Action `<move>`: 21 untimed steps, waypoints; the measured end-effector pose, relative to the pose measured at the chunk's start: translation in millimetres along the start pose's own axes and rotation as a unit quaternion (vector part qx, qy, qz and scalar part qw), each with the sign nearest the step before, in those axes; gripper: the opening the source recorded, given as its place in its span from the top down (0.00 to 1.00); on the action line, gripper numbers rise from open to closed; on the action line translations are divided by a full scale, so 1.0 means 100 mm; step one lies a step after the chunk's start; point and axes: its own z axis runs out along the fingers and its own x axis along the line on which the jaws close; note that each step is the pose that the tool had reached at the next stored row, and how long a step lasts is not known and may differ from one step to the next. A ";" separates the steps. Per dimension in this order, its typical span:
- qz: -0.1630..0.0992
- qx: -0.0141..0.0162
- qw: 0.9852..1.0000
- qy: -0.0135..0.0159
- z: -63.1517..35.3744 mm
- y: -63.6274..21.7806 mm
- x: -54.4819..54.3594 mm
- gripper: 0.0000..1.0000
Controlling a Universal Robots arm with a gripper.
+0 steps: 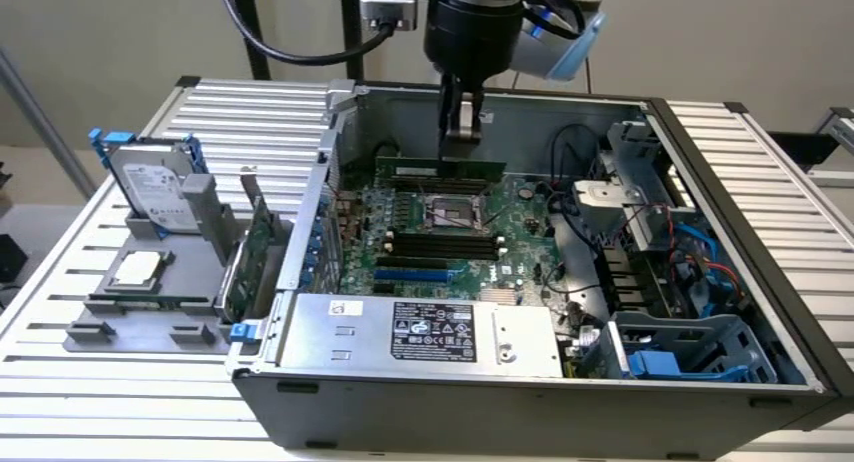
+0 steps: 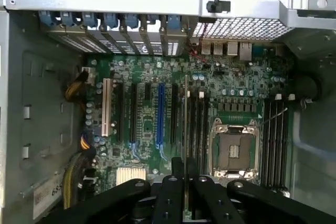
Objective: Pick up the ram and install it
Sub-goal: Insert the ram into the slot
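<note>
A plain pale wall (image 1: 747, 42) stands behind a bench (image 1: 774, 182) of ribbed metal slats. An open computer case (image 1: 534, 392) lies on the bench with its motherboard (image 1: 521, 232) facing up. On the exterior view's left, a grey tray (image 1: 120, 327) holds a hard drive (image 1: 150, 187), an expansion card (image 1: 254, 257) and a processor (image 1: 138, 269). The gripper (image 1: 461, 147) hangs inside the case, its fingers closed on the ram (image 1: 414, 168). The ram is held on edge above the slots beside the empty socket (image 1: 454, 214); whether it touches them cannot be told.
</note>
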 end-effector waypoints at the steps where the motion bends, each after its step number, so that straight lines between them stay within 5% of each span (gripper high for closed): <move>1: 0.000 0.000 1.000 0.000 0.016 -0.018 -0.04 1.00; 8: 0.004 0.000 1.000 0.000 0.115 -0.145 -0.17 1.00; 21: 0.005 0.000 1.000 0.000 0.115 -0.151 -0.17 1.00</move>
